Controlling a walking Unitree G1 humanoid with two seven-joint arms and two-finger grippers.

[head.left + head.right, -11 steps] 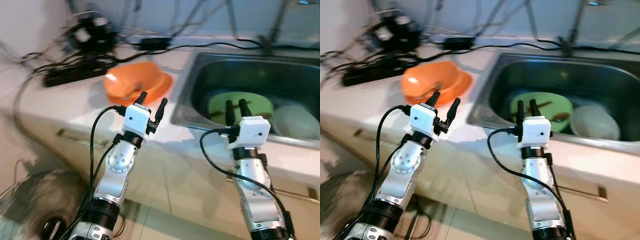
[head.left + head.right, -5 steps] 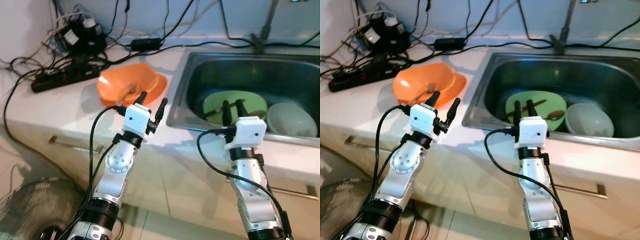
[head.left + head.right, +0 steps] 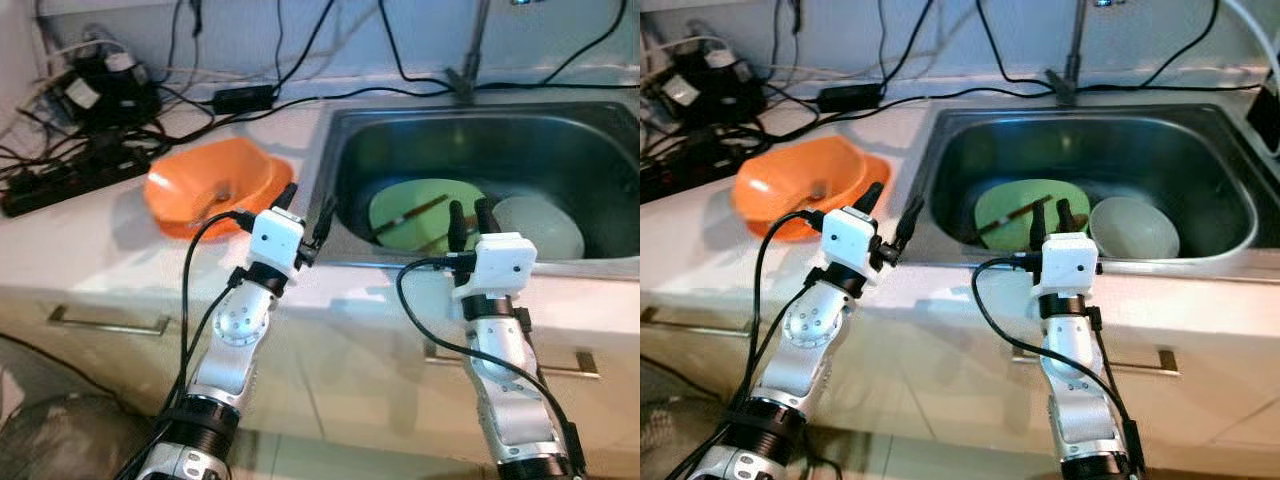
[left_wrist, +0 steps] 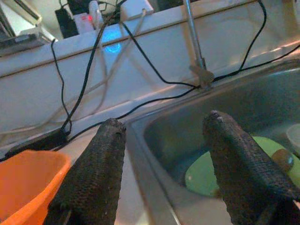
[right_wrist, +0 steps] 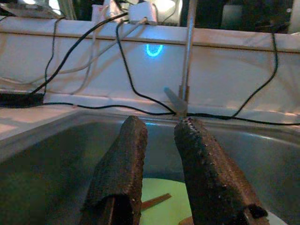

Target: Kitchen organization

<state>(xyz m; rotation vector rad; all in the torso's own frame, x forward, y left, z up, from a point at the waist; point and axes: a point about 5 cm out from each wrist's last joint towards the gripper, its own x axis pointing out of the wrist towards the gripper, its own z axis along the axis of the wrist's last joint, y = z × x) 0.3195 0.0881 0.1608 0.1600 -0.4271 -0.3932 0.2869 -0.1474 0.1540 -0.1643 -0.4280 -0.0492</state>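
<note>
An orange bowl point(image 3: 205, 185) with a utensil in it sits on the white counter left of the steel sink point(image 3: 335, 150). In the sink lie a green plate point(image 3: 420, 205) with brown chopsticks across it and a white bowl point(image 3: 540, 225) beside it. My left gripper point(image 3: 308, 197) hovers open over the sink's front left corner, holding nothing; its wrist view has the orange bowl point(image 4: 23, 178) and green plate point(image 4: 206, 176) ahead. Above the sink's front rim, my right gripper point(image 3: 468, 208) is narrowly open and empty, pointing over the green plate point(image 5: 159, 211).
A black power strip point(image 3: 60, 180), an adapter point(image 3: 240, 97) and tangled cables crowd the counter's back left. The faucet point(image 3: 470, 60) rises behind the sink. Drawer handles point(image 3: 105, 322) run below the counter edge. A fan point(image 3: 50, 440) stands on the floor at lower left.
The camera has swung right and steadied, so the sink now sits more centred and the orange bowl further left. Both arms keep the same raised pose with fingers unchanged.
</note>
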